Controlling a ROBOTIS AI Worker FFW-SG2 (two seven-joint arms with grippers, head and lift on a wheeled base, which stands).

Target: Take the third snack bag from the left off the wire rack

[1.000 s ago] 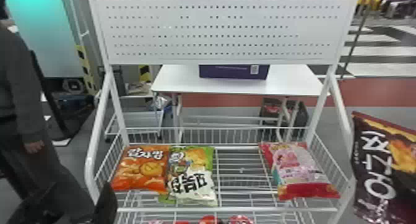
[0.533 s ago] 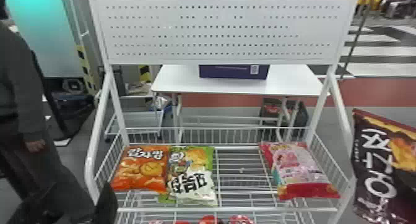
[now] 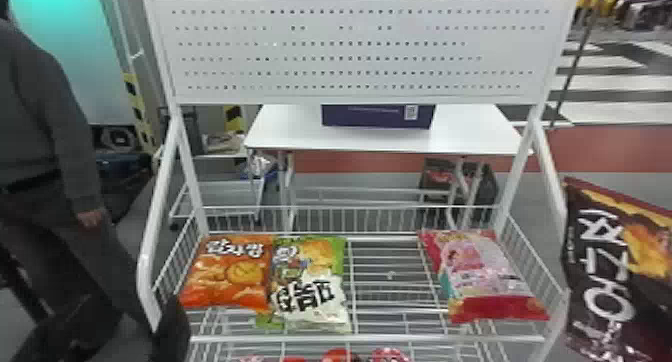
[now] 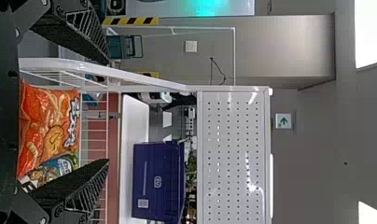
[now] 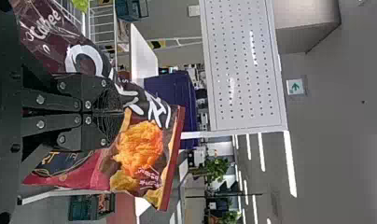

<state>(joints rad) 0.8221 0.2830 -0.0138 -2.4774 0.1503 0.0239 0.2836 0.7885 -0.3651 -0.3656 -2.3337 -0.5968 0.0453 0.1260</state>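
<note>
A dark maroon snack bag [image 3: 620,271] hangs in the air just outside the right end of the white wire rack [image 3: 380,258]. My right gripper [image 5: 113,116] is shut on this bag [image 5: 140,144] near its middle. On the shelf lie an orange bag [image 3: 227,273], a green and white bag [image 3: 307,281] touching it, then a bare gap, then a pink and red bag [image 3: 480,276]. My left gripper [image 4: 91,107] stands open at the rack's left front corner, close to the orange bag [image 4: 46,130], with nothing between its fingers.
A white perforated panel [image 3: 360,46] tops the rack. Behind stands a white table [image 3: 465,136] with a dark blue box [image 3: 377,116]. A person in dark clothes [image 3: 45,151] stands close to the rack's left side. More red packets [image 3: 340,356] show on the lower shelf.
The held maroon bag has edged slightly left, toward the rack. The person on the left has shifted a little toward the rack. The bags on the shelf have not moved.
</note>
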